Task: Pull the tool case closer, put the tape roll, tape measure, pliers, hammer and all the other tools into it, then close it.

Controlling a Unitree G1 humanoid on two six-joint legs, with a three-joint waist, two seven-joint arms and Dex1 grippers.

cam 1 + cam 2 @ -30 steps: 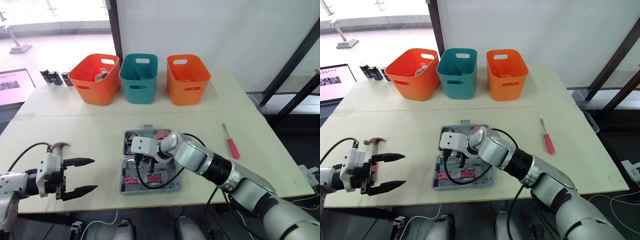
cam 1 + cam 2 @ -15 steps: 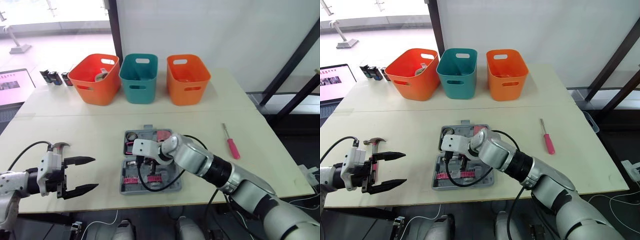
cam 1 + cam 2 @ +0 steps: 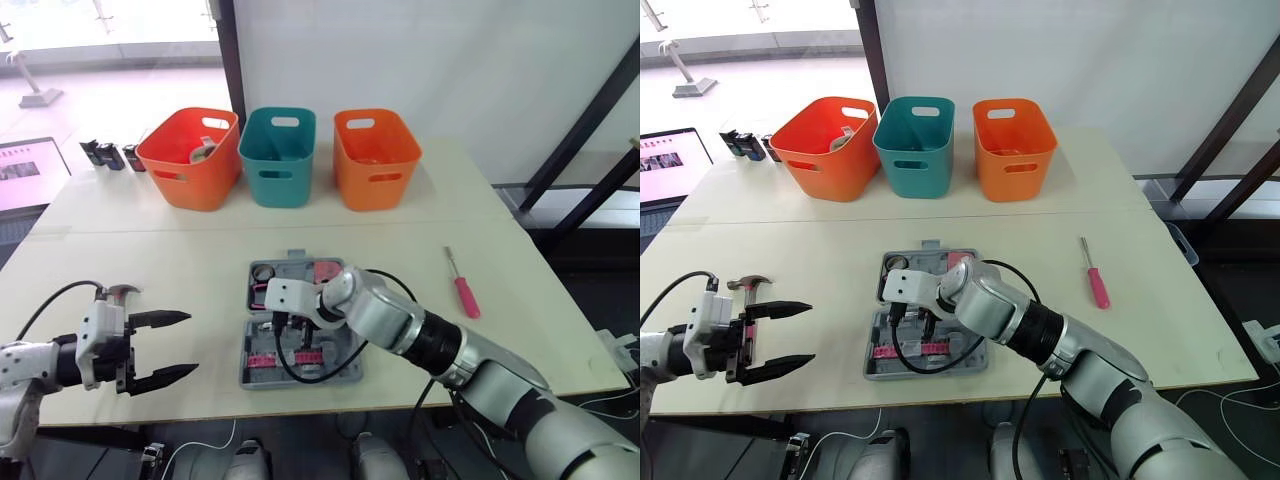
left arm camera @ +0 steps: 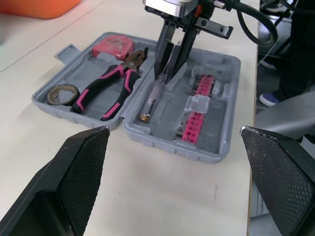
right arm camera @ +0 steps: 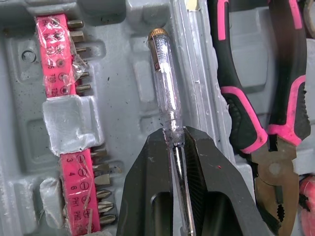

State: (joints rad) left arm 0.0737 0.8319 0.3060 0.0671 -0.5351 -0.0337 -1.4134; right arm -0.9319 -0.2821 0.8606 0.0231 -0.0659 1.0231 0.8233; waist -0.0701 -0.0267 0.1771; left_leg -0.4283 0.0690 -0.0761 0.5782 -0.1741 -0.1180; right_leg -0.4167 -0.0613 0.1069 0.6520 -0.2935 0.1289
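The grey tool case [image 3: 346,372] lies open in the middle of the table. In its far half are the tape roll [image 4: 62,93], the pink-handled pliers [image 4: 110,86] and the red tape measure [image 4: 113,45]. The near half holds a pink bit strip [image 5: 64,64]. My right gripper [image 5: 172,133] reaches down into the case, shut on the shaft of a clear-handled tester screwdriver [image 5: 164,88] that rests along the case's middle ridge. My left gripper [image 3: 190,346] hovers open near the table's front left, with nothing between its fingers. The hammer [image 3: 748,284] lies just behind it.
A pink-handled screwdriver [image 3: 464,290] lies on the table to the right of the case. Two orange baskets [image 3: 190,160] [image 3: 375,158] and a teal one [image 3: 278,155] stand in a row at the back. Small dark objects [image 3: 110,155] sit at the back left.
The right gripper has dipped slightly lower into the case with the tester screwdriver. The left gripper has barely shifted.
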